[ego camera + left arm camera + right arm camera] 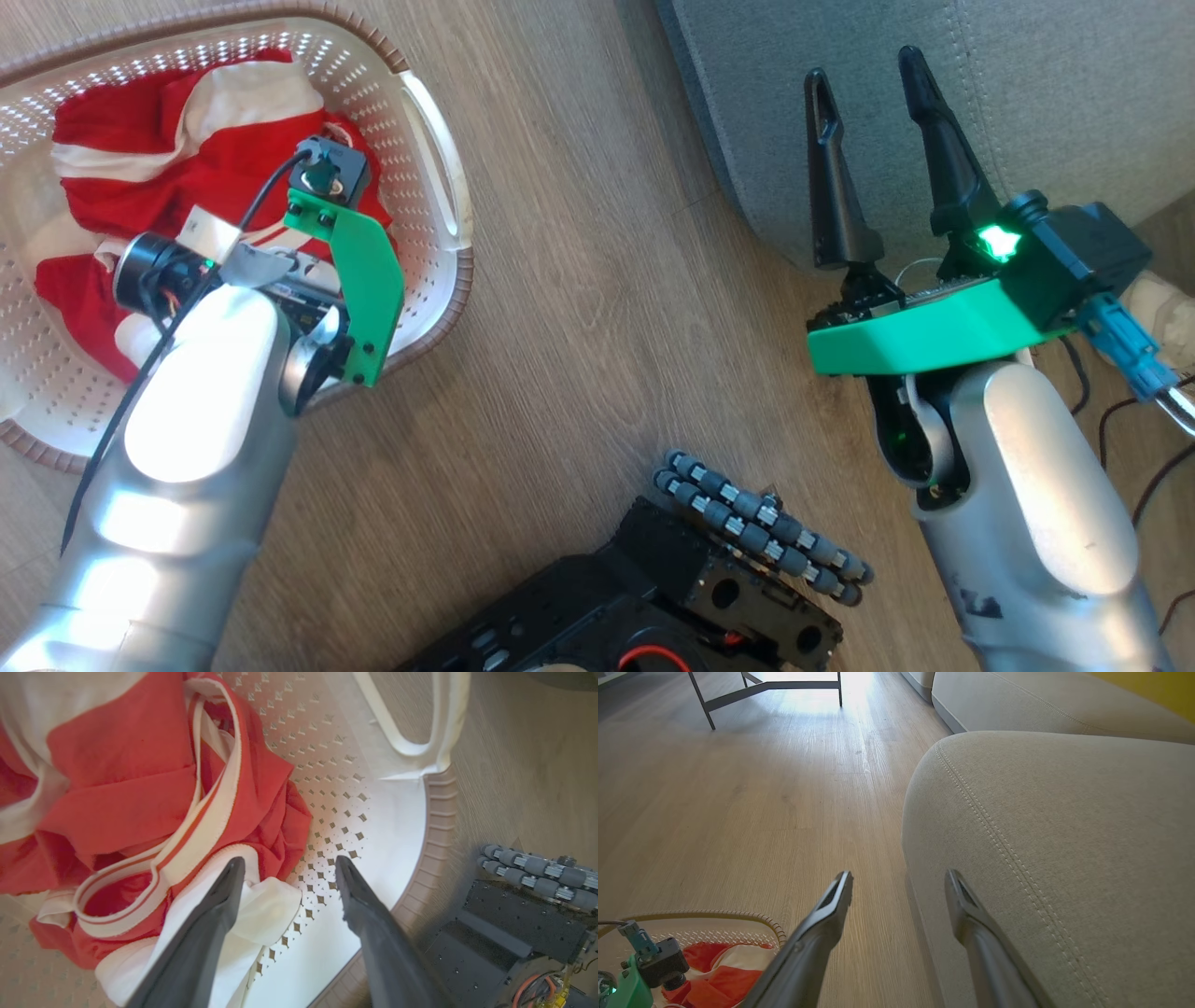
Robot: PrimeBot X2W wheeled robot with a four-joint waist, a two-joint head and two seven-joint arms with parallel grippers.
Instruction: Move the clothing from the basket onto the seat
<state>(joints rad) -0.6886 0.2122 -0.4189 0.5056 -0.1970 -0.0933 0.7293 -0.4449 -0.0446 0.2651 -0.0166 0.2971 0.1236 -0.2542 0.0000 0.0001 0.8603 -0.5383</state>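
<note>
The clothing [215,149], red with broad white bands, lies crumpled in the cream perforated basket [425,112] on the floor at upper left. My left wrist [327,243] hangs over the basket, pointing down into it. In the left wrist view my left gripper [289,861] is open: one finger is in front of a white fold of the clothing [121,793], the other over the bare basket floor [373,826]. Nothing sits between them. My right gripper [864,65] is open and empty over the rounded corner of the grey seat [1027,93]. The right wrist view shows the right gripper [899,875] by the seat's stitched edge [1064,835].
My black base with its grey roller wheel [761,527] sits on the wood floor [597,280] between the arms. Cables [1148,467] trail at the right. Far off stand dark table legs [766,686] and another cushion [1041,704].
</note>
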